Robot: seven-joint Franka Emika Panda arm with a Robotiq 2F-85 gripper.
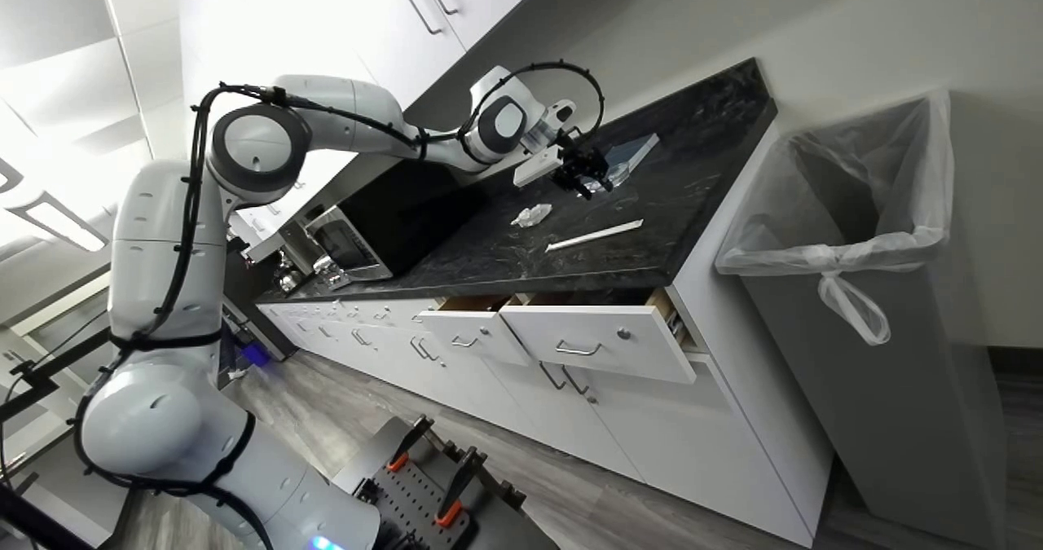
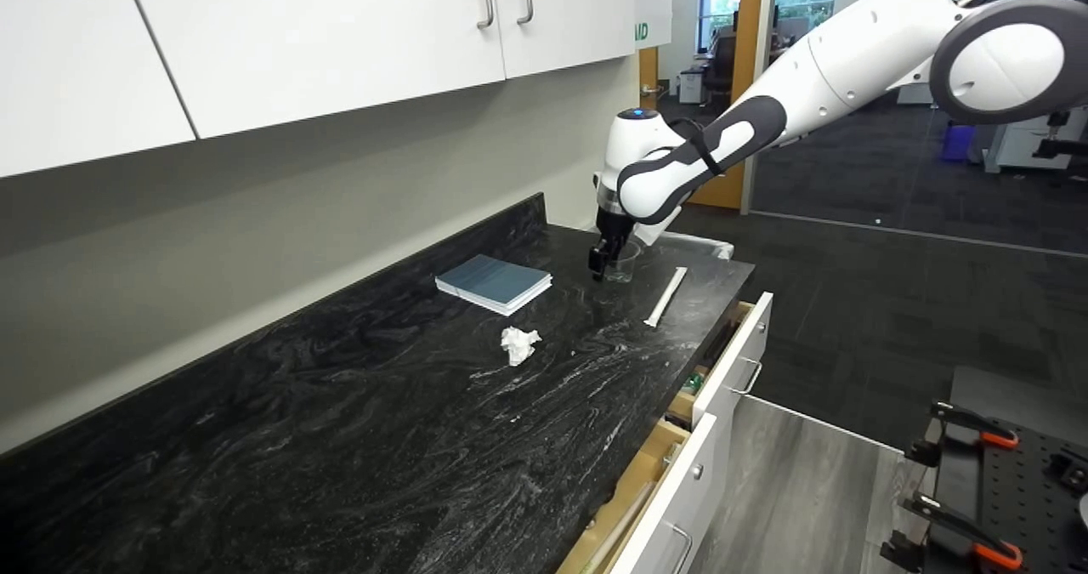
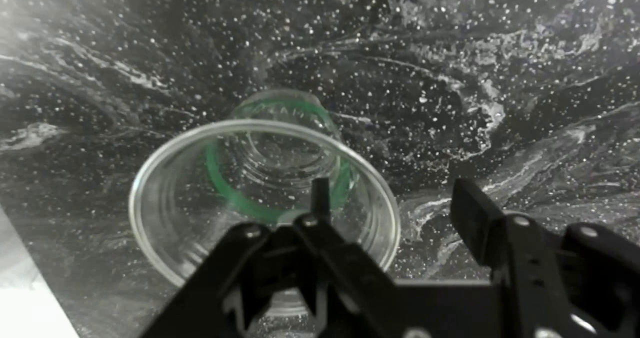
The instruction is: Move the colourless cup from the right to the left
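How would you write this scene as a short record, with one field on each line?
place: dark counter
colourless cup: upright on the counter, with a green ring
gripper: open; one finger overlaps the cup in the wrist view, contact unclear
also on counter: blue-covered book, crumpled white wad, long thin white item
below counter: two drawers, both pulled open
beside counter: grey bin with a see-through liner
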